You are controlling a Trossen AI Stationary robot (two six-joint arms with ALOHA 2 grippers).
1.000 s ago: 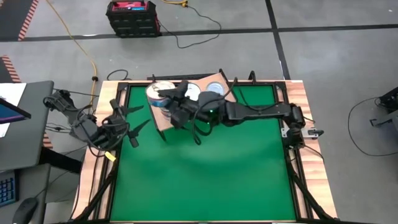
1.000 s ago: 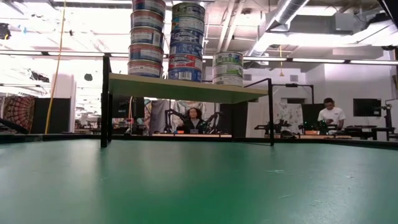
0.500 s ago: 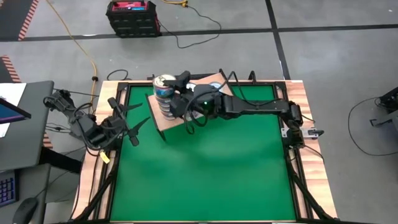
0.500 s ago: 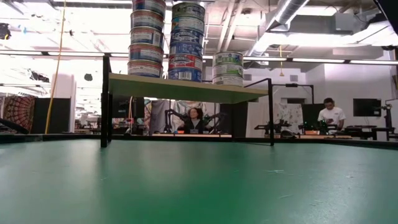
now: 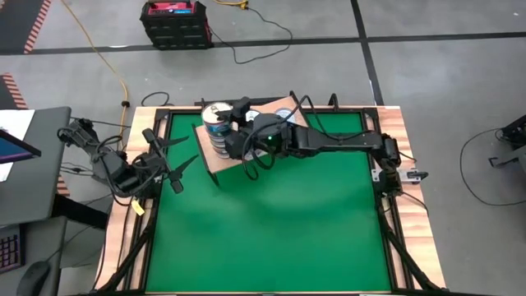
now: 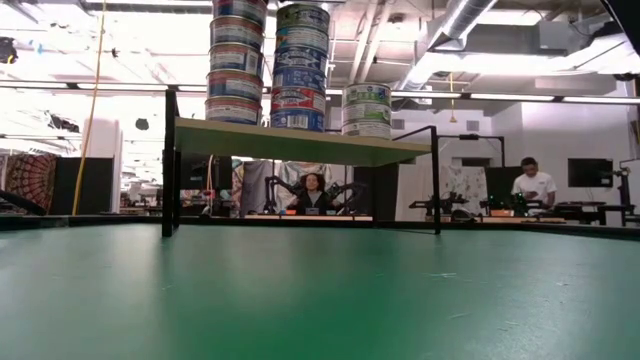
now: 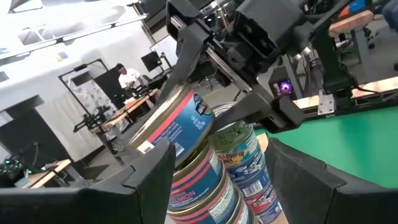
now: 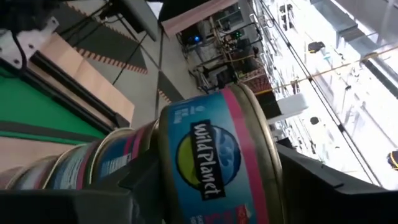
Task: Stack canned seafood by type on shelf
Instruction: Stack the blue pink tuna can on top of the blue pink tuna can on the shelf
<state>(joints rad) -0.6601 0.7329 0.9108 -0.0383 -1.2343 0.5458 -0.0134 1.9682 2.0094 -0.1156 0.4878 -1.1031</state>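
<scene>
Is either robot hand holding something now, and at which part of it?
The right hand has its fingers either side of the round blue-and-pink labelled tin, at its side wall, on top of the stack; whether it grips cannot be told. The left hand holds nothing.

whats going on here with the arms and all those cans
The right gripper is at the top of the tallest can stack on the small wooden shelf, its fingers around the top can, which sits tilted. Two more stacks stand beside it on the shelf. The left gripper waits open near the table's left edge, holding nothing.
</scene>
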